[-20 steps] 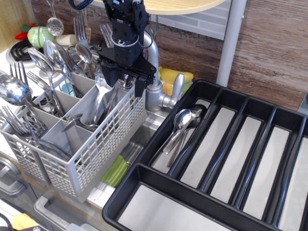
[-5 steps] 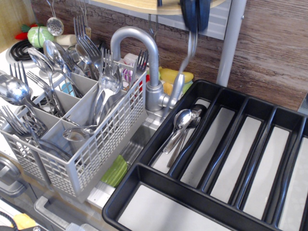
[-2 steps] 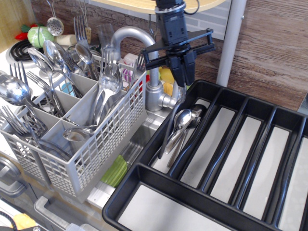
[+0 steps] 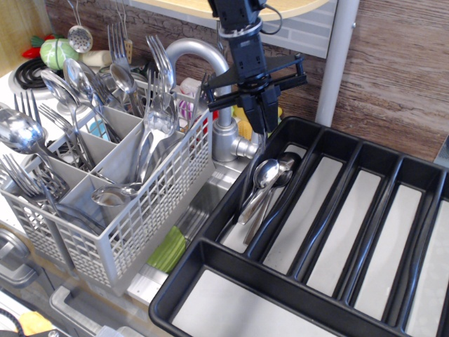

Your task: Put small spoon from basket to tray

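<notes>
My gripper [image 4: 260, 126] hangs over the far left end of the black tray [image 4: 208, 254]. It is shut on the small spoon [image 4: 256, 152], a thin silver piece that hangs steeply down from the fingers into the tray's leftmost long compartment. Its lower end reaches down near the compartment floor; I cannot tell whether it touches. Other small spoons [image 4: 267, 173] lie in that same compartment. The grey lattice basket [image 4: 144, 214] stands to the left, full of upright forks and big spoons.
A curved silver faucet [image 4: 208, 62] stands between basket and tray, right beside my gripper. A green sponge [image 4: 168, 250] lies below the basket's corner. Yellow items [image 4: 247, 112] sit behind the faucet. A grey post [image 4: 335, 60] rises behind the tray.
My gripper left the basket, carried the small spoon high to the right, then came down over the tray's left compartment. In the last moment it shifted slightly left.
</notes>
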Robot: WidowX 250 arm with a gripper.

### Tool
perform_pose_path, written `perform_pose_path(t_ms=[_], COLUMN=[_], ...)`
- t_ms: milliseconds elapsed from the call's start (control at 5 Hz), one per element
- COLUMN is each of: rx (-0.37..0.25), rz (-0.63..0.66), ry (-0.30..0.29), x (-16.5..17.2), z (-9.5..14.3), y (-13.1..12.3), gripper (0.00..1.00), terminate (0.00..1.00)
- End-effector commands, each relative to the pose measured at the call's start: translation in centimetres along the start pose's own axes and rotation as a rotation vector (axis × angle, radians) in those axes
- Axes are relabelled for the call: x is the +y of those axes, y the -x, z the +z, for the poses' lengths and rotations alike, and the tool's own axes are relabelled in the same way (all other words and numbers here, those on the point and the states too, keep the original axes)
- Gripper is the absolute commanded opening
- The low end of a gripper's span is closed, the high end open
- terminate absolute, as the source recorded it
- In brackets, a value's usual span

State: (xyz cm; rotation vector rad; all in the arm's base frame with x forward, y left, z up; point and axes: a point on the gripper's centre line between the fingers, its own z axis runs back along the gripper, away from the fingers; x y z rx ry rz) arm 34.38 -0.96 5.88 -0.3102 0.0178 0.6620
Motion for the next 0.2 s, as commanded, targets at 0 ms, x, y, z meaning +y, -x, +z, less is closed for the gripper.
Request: perform_pose_path(t_ms=[0], rx=[-0.037], rz=[-0.019], ry=[0.033], x=[-0.23], z=[0.92], y=[-0.29], gripper=[1.0], terminate=[1.0])
